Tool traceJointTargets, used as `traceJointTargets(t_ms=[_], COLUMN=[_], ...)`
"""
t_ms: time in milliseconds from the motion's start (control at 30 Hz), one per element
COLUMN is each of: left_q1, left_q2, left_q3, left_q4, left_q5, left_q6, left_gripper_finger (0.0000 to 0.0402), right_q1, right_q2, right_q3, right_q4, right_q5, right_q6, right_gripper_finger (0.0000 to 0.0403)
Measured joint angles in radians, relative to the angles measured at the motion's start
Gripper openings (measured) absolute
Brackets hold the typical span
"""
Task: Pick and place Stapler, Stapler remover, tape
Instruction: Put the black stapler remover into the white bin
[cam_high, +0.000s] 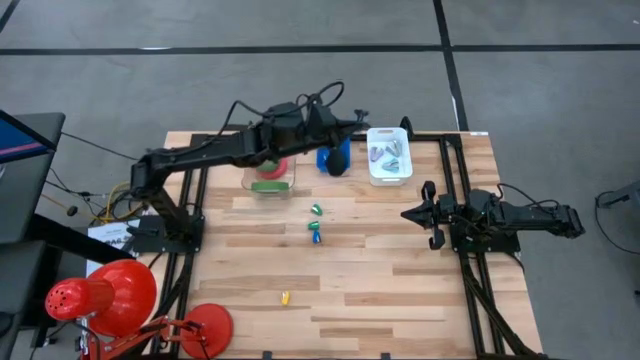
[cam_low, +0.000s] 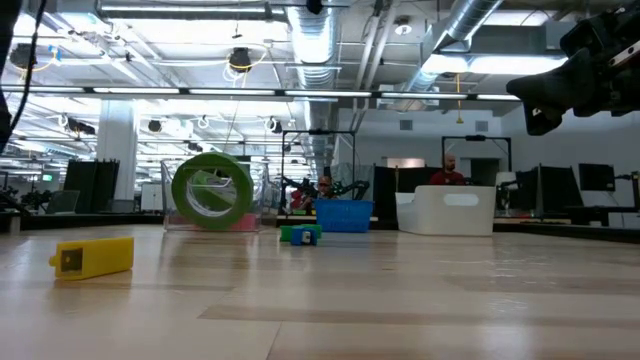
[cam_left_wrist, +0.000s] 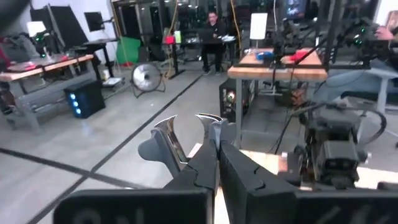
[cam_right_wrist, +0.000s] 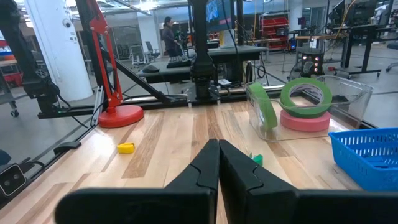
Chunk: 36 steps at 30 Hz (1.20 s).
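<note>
My left gripper (cam_high: 360, 127) hangs high over the far side of the table, between the blue basket (cam_high: 335, 158) and the white bin (cam_high: 390, 155). It is shut on a silver stapler remover (cam_left_wrist: 177, 134). Three tape rolls sit in a clear box (cam_high: 270, 172). One green roll (cam_right_wrist: 264, 102) stands on edge, and another green roll (cam_right_wrist: 305, 92) lies on a pink one (cam_right_wrist: 305, 119). Two small green items and a blue one (cam_high: 316, 210) (cam_high: 315, 232) lie mid-table. My right gripper (cam_high: 430, 213) waits shut at the right side. My left gripper pinches the stapler remover's rear part (cam_left_wrist: 200, 149) between its two fingers (cam_left_wrist: 242, 171). The fingers come level from the table's left. The silver claws (cam_left_wrist: 166, 129) stick out past the fingertips. The remover is lifted well clear of the table.
The white bin holds several silver items (cam_high: 388, 153). A small yellow item (cam_high: 284, 297) lies toward the near edge, with bare wood around it. A red lamp (cam_high: 100, 295) stands on the table's near left corner. People sit at desks in the room beyond.
</note>
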Motion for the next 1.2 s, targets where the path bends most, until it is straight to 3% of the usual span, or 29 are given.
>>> traceJointTargets(t_ms=[233,1200], left_q1=[0.012,0.060], left_q2=[0.056,0.055], left_q3=[0.100,0.368], left_q4=[0.002,0.000], left_q5=[0.022,0.023], left_q6=[0.001,0.003], left_gripper_finger=[0.0003,0.0003], right_q1=[0.000,0.000], right_q2=[0.000,0.000], right_q3=[0.000,0.000], right_q4=[0.000,0.000], right_q5=[0.000,0.000], right_q6=[0.000,0.000], right_gripper_finger=[0.0000,0.0000])
